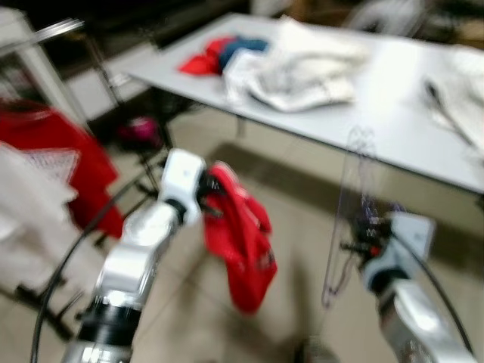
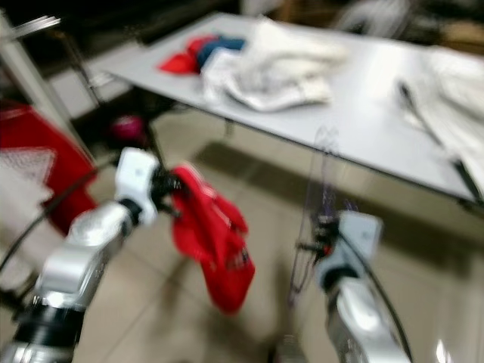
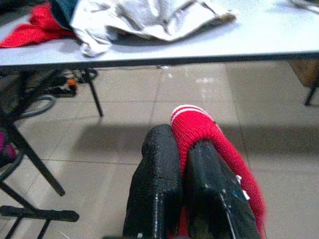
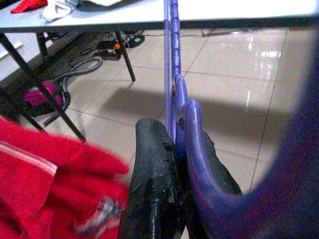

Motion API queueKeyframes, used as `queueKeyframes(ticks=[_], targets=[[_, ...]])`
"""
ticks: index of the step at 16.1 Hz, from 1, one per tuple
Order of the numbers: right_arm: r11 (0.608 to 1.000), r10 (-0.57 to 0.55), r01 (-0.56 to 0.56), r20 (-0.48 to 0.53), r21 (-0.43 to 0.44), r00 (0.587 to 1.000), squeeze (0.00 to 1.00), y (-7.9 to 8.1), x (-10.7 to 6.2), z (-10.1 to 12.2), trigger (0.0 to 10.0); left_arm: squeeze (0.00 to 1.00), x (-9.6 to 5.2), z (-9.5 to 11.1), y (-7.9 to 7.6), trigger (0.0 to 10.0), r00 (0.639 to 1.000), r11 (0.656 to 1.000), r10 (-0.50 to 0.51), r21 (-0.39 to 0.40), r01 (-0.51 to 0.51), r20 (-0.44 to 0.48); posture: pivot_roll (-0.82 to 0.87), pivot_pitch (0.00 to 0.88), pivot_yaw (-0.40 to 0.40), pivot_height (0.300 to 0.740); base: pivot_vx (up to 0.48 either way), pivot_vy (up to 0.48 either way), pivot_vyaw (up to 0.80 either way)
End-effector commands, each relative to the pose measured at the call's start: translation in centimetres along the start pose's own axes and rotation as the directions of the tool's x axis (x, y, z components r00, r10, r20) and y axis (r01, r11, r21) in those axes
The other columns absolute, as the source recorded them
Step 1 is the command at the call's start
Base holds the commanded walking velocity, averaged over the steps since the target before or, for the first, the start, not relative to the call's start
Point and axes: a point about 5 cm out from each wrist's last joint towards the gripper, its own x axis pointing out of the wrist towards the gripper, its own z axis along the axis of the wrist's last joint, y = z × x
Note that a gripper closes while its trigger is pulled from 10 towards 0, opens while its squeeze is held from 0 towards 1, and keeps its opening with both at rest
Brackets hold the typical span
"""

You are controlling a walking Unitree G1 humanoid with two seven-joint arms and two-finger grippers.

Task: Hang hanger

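My left gripper (image 1: 206,198) is shut on a red garment (image 1: 240,240) that hangs down from its fingers (image 3: 157,184) above the tiled floor. The garment's red knit edge with white stripes (image 3: 192,119) is pinched between the black fingers. My right gripper (image 1: 357,243) is shut on a thin purple hanger (image 1: 342,219), held roughly upright in front of the table. In the right wrist view the purple hanger (image 4: 174,89) runs up between the black fingers (image 4: 154,169), with the red garment (image 4: 50,169) beside it.
A grey table (image 1: 393,113) stands ahead with white clothes (image 1: 302,72) and a red and blue pile (image 1: 219,53). A clothes rack with a red garment (image 1: 53,151) and white cloth (image 1: 23,197) is on the left. Cables lie under the table (image 4: 99,50).
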Motion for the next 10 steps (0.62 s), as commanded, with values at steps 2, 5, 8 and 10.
queueKeyframes(ticks=[2, 5, 8, 10], targets=[[0.999, -0.048, 0.047, 0.019, 0.005, 0.999, 0.0, -0.9, -0.2, 0.4, 10.0, 0.0, -0.5, 0.0, -0.6, 10.0, 1.0, 1.0, -0.017, -0.009, 0.017, 0.013, -0.03, 0.049, 0.119, 0.74, 0.0, 0.36, -0.8], [1.0, -0.014, 0.014, 0.015, -0.024, 1.0, 0.0, -0.1, 0.4, 0.7, 10.0, 0.0, -0.2, 0.4, -0.5, 10.0, 1.0, 1.0, -0.004, 0.001, 0.004, 0.024, -0.01, 0.079, 0.085, 0.74, 0.0, 0.363, -0.8], [0.999, -0.001, 0.002, 0.013, -0.037, 1.0, 0.0, -0.2, 0.8, 0.7, 10.0, 0.0, -0.8, -0.2, -0.4, 10.0, 1.0, 1.0, 0.019, -0.007, -0.019, 0.011, 0.0, 0.067, 0.083, 0.74, 0.0, 0.363, -0.8], [1.0, 0.003, -0.003, 0.03, -0.011, 1.0, 0.0, 0.1, 0.9, 1.1, 10.0, 0.0, -1.2, -0.2, -0.5, 10.0, 1.0, 1.0, 0.015, -0.016, -0.015, 0.008, -0.01, 0.056, 0.087, 0.74, 0.0, 0.358, -0.8]])
